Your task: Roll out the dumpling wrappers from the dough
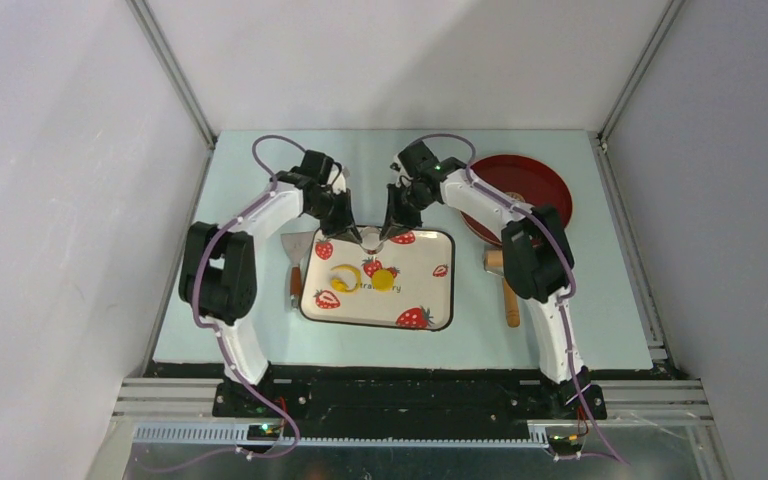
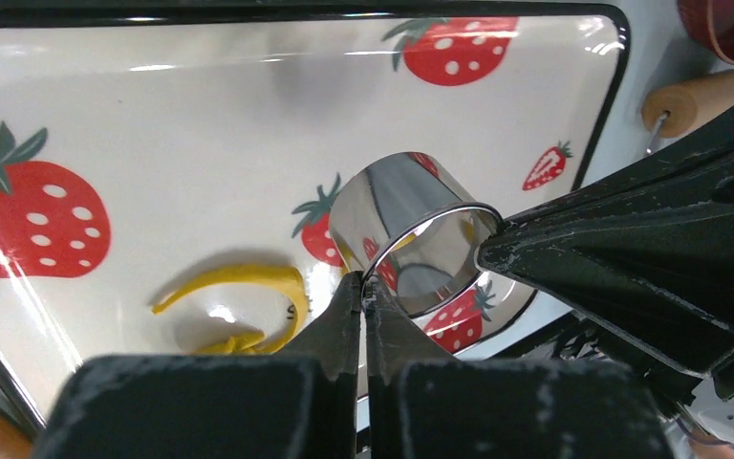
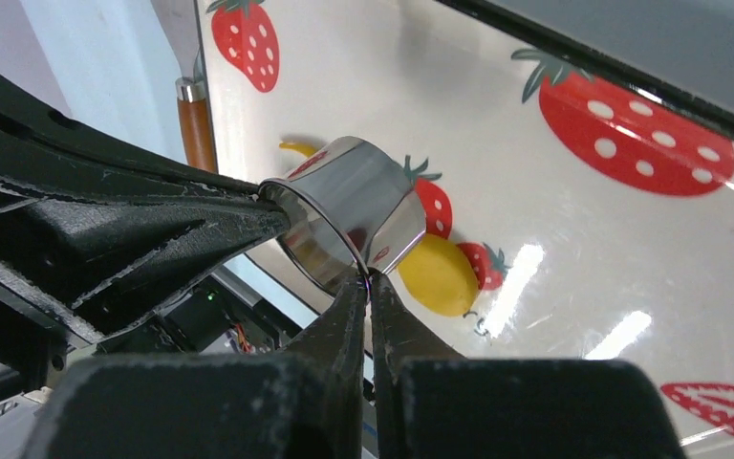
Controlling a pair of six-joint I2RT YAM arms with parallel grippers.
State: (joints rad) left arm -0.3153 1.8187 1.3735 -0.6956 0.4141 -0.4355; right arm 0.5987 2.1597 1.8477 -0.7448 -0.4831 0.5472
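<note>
Frame centre: left gripper (image 1: 358,234) and right gripper (image 1: 388,232) both pinch the rim of the shiny cylindrical metal ring cutter (image 1: 371,240), over the white strawberry-print tray (image 1: 412,285).

Mirror-polished metal ring cutter (image 2: 401,215), glossy smooth strawberry-print tray (image 2: 201,124), matt yellow dough (image 2: 239,275)

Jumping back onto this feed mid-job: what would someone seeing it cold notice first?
The shiny ring cutter stands out: the left gripper and right gripper both pinch its rim from opposite sides, tilted at the far edge of the strawberry tray. On the tray lie a curled dough scrap, left, and a round yellow dough disc near the middle. A red plate sits at the table's far right.
</note>
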